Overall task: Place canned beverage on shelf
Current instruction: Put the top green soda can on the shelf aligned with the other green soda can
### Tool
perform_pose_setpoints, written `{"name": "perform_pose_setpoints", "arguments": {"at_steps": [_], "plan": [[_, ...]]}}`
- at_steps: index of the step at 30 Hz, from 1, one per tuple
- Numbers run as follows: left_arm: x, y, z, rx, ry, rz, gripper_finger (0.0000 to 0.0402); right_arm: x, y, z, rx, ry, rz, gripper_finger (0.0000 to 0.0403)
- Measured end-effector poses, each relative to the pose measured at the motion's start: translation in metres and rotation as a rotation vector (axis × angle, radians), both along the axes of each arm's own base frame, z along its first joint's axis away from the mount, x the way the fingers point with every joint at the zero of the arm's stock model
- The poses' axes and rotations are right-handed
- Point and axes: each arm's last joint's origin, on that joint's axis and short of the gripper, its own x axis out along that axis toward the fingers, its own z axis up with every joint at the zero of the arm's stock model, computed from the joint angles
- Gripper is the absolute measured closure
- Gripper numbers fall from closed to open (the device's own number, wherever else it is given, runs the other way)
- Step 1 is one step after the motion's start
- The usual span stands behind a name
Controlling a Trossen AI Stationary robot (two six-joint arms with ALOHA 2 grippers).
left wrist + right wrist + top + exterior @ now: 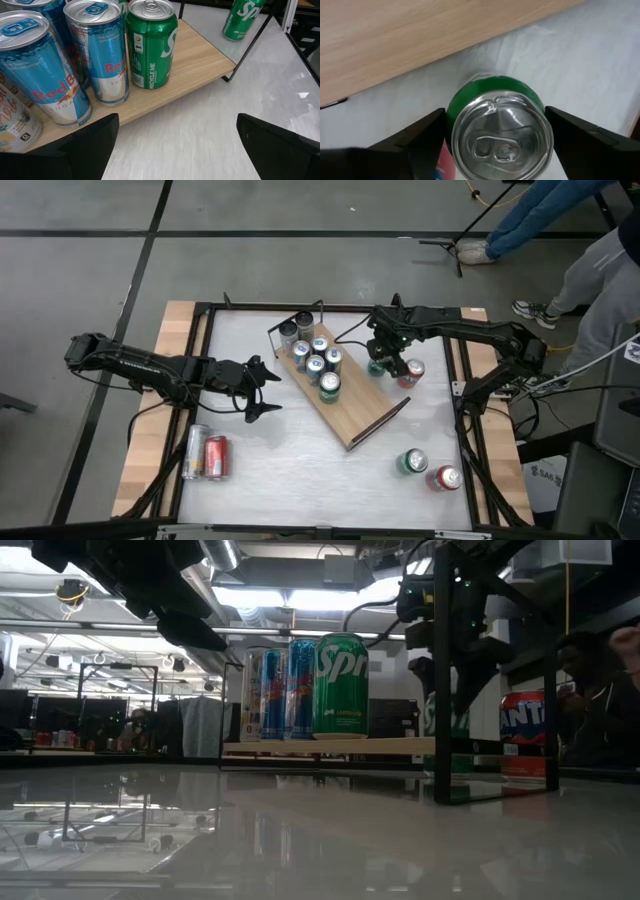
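Observation:
The shelf [365,405] is a light wooden board lying slantwise mid-table, with several cans [318,360] standing on its far-left half. Beside its far-right long edge a green can [376,368] stands upright. My right gripper [385,360] is above it, shut on it. The right wrist view looks down on the can's silver top [502,137] between the two fingers. My left gripper [268,388] hovers open, left of the shelf, with nothing between its fingers [95,145]. It faces the cans [150,45] on the board. My right gripper pinches the green can's upper side wall [451,112] between its two fingers, one on each opposite side. The fingers come from above, pointing steeply down. The can is upright, and in the low view its lower end [445,765] is down at the tabletop.
A red can [411,372] stands just right of the held can. A green can [412,462] and a red can [445,478] stand near the right front corner. Two cans [205,453] lie at the left front. A person's legs [600,290] are beyond the far right corner.

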Motion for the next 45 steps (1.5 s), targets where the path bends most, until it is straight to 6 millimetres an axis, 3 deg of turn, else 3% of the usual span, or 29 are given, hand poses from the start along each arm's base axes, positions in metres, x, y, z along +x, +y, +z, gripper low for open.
{"name": "perform_pose_setpoints", "arguments": {"at_steps": [23,33,39,45], "plan": [[0.000,0.000,0.000,0.000,-0.001,0.000,0.0007,0.001,-0.001,0.000,-0.012,-0.008,-0.006,0.0079],[0.000,0.001,0.000,0.014,-0.002,0.024,0.0007,0.001,-0.001,0.000,-0.013,-0.009,-0.006,0.0006],[0.000,0.001,0.000,0.014,-0.002,0.024,0.0007,0.000,-0.002,0.000,-0.045,0.009,-0.026,0.0026],[0.000,0.001,0.000,0.014,-0.001,0.024,0.0007,0.003,-0.004,0.014,-0.030,-0.006,-0.197,0.0033]]}}
